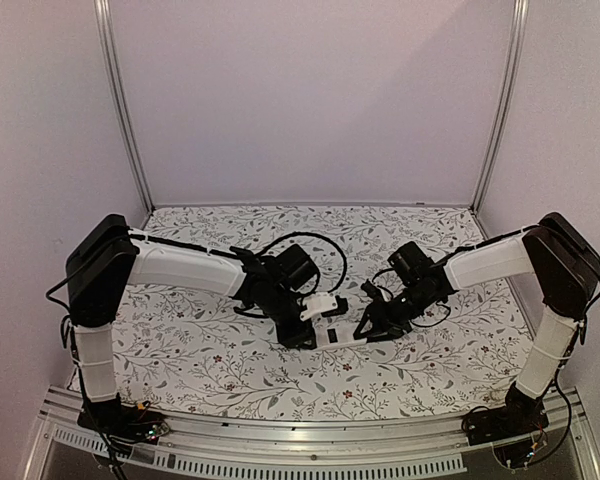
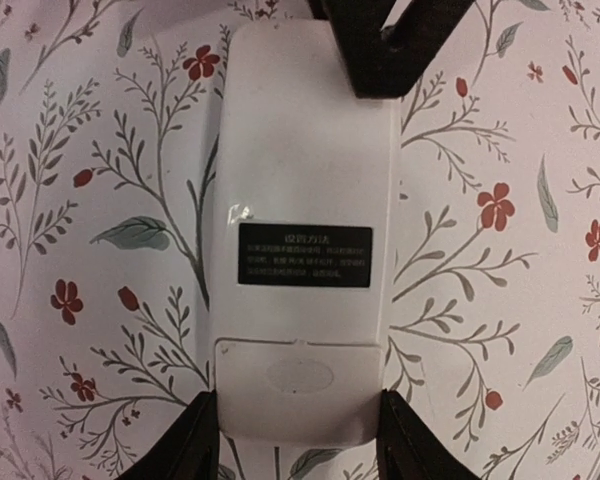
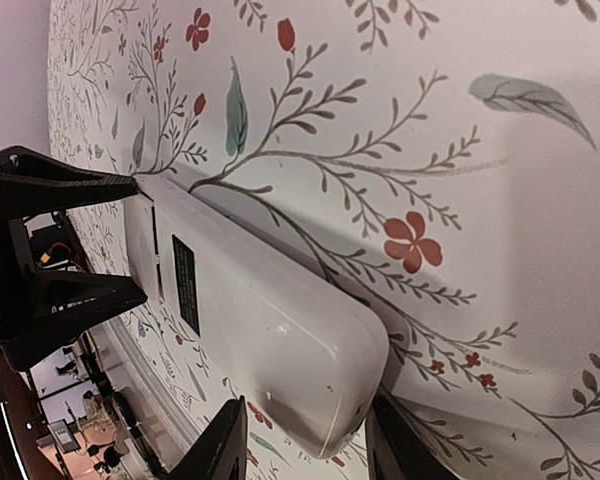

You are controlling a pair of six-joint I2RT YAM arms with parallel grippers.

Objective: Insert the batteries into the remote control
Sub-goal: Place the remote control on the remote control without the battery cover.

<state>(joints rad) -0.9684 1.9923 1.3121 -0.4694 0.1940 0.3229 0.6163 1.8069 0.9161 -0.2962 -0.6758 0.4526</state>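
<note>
1. Two tools meet over the middle of the floral-printed bench (image 1: 200, 360), the left tool (image 2: 298, 420) and the right tool (image 3: 310, 440), with one white remote control (image 2: 305, 180) between them.
2. The remote control runs lengthwise from one tool to the other, with its plain white back turned up toward the left wrist camera.
3. On that back sits a dark label (image 2: 305, 255) with pale print. Beside it, at the left tool's end, is the battery cover (image 2: 300, 375) with an oval thumb mark, closed in its seat.
4. The left tool pinches the cover end, its two black fingers (image 2: 185, 445) pressed against the opposite long edges.
5. The right tool straddles the other, rounded end, one finger over the back and one on the bench side. The bench-side finger touches the casing, but I cannot tell whether the pair actually clamps.
6. I cannot tell whether the remote control rests on the bench or hangs just above it.
</note>
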